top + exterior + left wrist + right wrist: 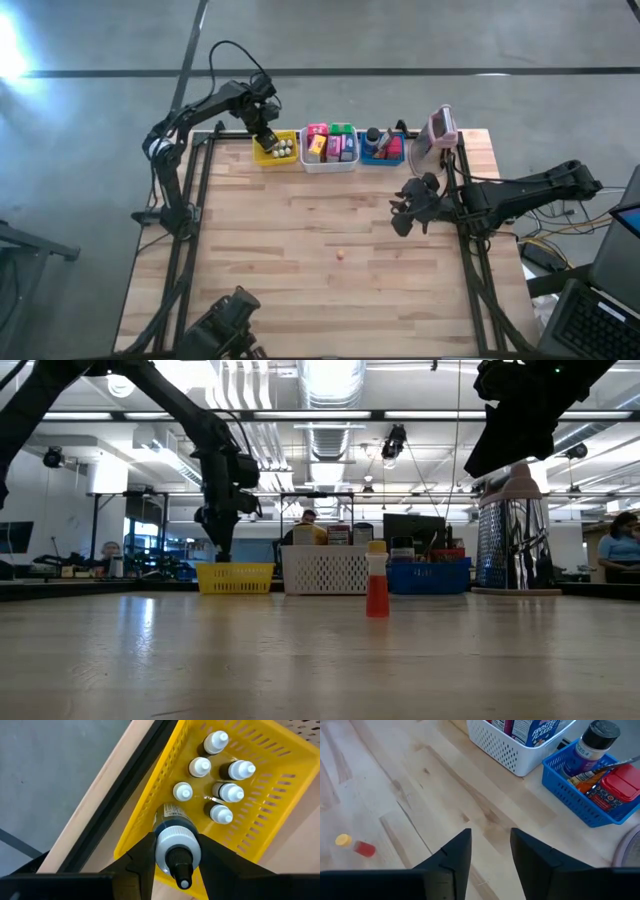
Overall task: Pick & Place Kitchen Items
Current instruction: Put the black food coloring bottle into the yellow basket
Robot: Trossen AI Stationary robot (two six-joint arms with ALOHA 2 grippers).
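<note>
Both arms are dark, near-black articulated units built from slender links and bulkier joint housings, with black cabling looping above the left arm. Each end effector, left [175, 865] and right [490, 852], carries two flat, wedge-shaped dark fingers. Screws or markings cannot be made out.

Legible text is scarce. In the right wrist view, a blue carton [536, 729] standing in the white basket [510, 750] at the top centre of the frame carries white lettering that appears to read "FROSTED"; the rest is cut off. The bottle [172, 827] at lower centre of the left wrist view bears a barcode label, digits unreadable. Nothing else can be read except what looks like "CES 4" on the black-capped bottle in the blue basket.
</note>
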